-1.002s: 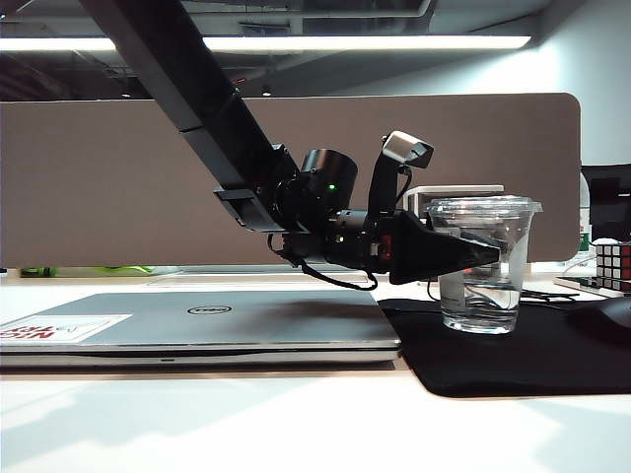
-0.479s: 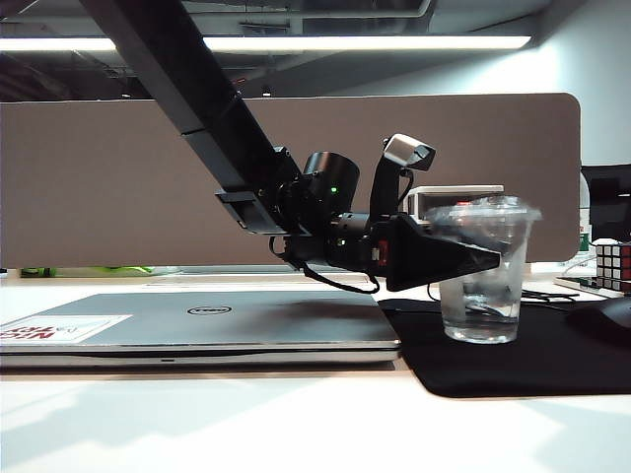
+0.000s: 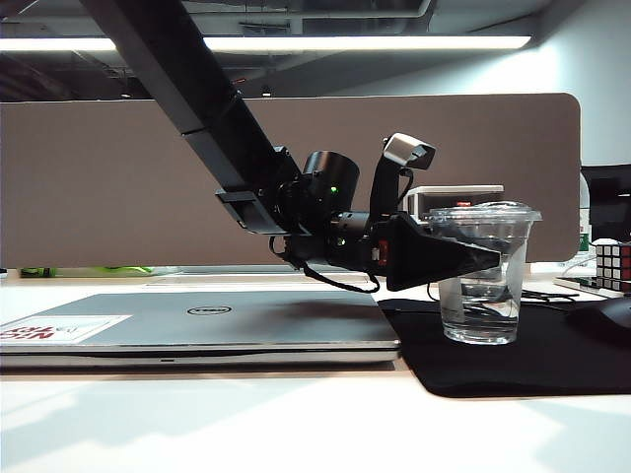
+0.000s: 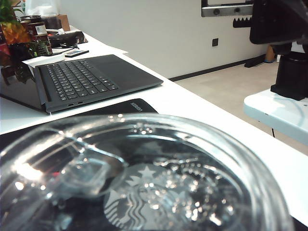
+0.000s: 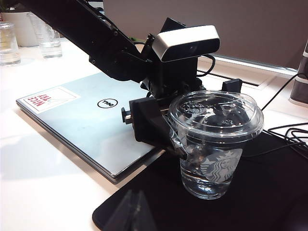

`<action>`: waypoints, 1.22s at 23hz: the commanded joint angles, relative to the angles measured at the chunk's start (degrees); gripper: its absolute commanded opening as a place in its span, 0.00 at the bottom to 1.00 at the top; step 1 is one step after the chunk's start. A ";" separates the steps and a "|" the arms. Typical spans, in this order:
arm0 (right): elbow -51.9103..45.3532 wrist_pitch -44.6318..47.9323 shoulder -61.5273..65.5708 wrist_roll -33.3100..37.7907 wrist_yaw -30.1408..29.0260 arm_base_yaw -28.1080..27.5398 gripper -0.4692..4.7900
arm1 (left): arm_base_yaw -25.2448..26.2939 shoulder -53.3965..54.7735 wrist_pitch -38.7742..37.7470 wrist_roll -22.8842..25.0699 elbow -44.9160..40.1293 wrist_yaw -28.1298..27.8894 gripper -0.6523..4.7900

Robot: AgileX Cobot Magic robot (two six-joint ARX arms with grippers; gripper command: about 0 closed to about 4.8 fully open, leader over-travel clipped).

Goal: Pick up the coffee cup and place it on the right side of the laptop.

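Coffee cup (image 3: 483,286) standing upright on the black mat (image 3: 532,365), just to the right of the laptop (image 3: 197,320) in the exterior view, close to its edge but apart from it. Clear plastic, clear domed lid pressed on, a little water in the bottom. White Starbucks siren printed low on the wall (image 5: 220,168); same emblem seen through the lid from above in the left wrist view (image 4: 144,202).

Left gripper (image 3: 488,258) level at cup height, reaching in from over the laptop lid, jaws spread wide and straddling the cup just below the rim: one black finger on the near side, the other behind. Nothing lifted; cup base flat on the mat. Whether the pads touch the plastic cannot be told.

Right gripper (image 5: 134,214) only a dark blurred tip at the edge of its own wrist view, over the near end of the mat and well back from the cup; its jaws cannot be made out.

Laptop closed, silver-grey, round "DELL" logo (image 3: 209,309) mid-lid. White sticker (image 3: 59,328) at one corner with red capitals, upside down from both cameras, not safely readable.

Rubik's cube (image 3: 612,264) beyond the mat at the far right. In the left wrist view, a second, dark laptop (image 4: 91,79) open on the same desk; small white word on a black pad near it too small to read.
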 commanded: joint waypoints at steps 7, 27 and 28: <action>-0.37 0.57 -0.11 -0.22 -0.13 0.02 0.09 | 0.33 -0.28 0.35 -0.20 0.09 4.42 1.00; -0.37 0.57 -0.11 -0.68 -0.13 0.02 0.09 | 5.90 -0.46 2.03 -4.13 0.17 6.23 1.00; -0.37 0.55 -0.11 -1.01 -0.13 0.02 0.09 | 6.14 -0.46 1.95 -4.42 0.17 6.60 1.00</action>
